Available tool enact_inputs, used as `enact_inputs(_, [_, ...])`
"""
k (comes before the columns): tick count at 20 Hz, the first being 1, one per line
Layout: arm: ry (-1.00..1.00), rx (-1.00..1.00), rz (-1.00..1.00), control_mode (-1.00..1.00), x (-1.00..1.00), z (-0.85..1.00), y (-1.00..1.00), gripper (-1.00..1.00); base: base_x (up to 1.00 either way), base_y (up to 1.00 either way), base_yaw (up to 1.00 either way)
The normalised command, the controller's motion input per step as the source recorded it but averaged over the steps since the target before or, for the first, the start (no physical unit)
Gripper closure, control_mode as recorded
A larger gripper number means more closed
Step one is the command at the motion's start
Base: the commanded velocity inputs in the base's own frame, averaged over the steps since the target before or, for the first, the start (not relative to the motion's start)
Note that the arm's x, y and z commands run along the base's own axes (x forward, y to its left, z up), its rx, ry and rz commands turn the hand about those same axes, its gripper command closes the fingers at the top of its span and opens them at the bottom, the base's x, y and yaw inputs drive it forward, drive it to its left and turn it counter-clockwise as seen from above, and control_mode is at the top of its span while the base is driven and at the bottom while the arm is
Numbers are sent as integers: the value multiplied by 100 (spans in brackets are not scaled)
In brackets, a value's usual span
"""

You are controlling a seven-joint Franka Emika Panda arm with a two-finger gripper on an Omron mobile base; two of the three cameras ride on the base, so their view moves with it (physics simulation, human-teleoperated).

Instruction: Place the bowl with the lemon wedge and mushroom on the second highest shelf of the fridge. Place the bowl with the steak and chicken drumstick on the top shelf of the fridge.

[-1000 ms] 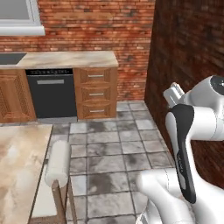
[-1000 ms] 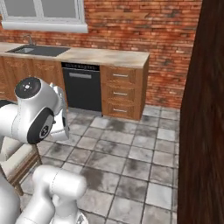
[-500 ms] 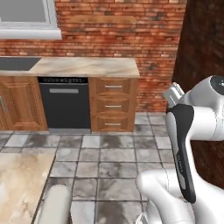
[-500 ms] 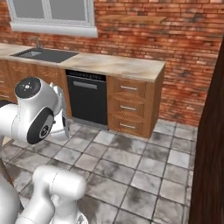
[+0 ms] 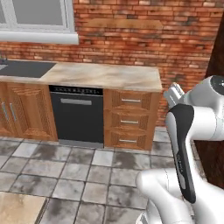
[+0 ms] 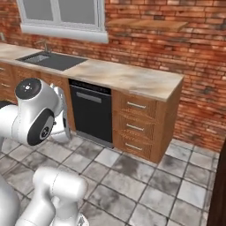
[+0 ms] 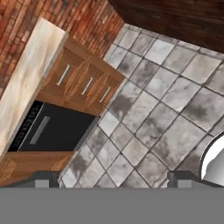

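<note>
Currently neither bowl nor the open fridge appears in these views, so where the task's things sit cannot be told from here. The robot faces a kitchen wall of rough red brick.

From the left: a pale-framed window (image 5: pixel 37 17) sits above a dark, flat sink basin (image 6: pixel 52 60) with a thin metal tap. A long counter (image 5: pixel 100 75) of smooth, mottled beige stone runs rightward. Beneath it stand ribbed wooden cabinet doors, then a glossy black dishwasher (image 5: pixel 76 116) with a bar handle, then a stack of three wooden drawers (image 5: pixel 128 120) with slim metal pulls. The floor (image 6: pixel 145 185) is square grey stone tile, blotchy and worn-looking. At far right rises a tall, dark brown panel (image 5: pixel 216 65), possibly the fridge's side, though that is uncertain.

The white arm folds high, and in the hand view the jaws (image 7: pixel 113 177) stand wide apart, holding nothing, pointed down at the floor.

The main risk I judge: the base drives on with no bowl in sight, so the raised elbow could clip the dark panel, or the robot could fetch the wrong bowl and confuse the two shelves.
</note>
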Motion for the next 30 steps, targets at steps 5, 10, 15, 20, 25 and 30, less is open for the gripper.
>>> enact_inputs(5, [0,0,0,100,0,0,0,-100,100,0,40])
enact_inputs(10, [0,0,0,100,0,0,0,-100,100,0,56])
enact_inputs(15, [0,0,0,100,0,0,0,-100,100,0,61])
enact_inputs(20, [0,0,0,100,0,0,0,-100,100,0,63])
enact_inputs(25, [0,0,0,100,0,0,0,-100,100,0,62])
enact_inputs(30, [0,0,0,100,0,0,0,-100,100,0,54])
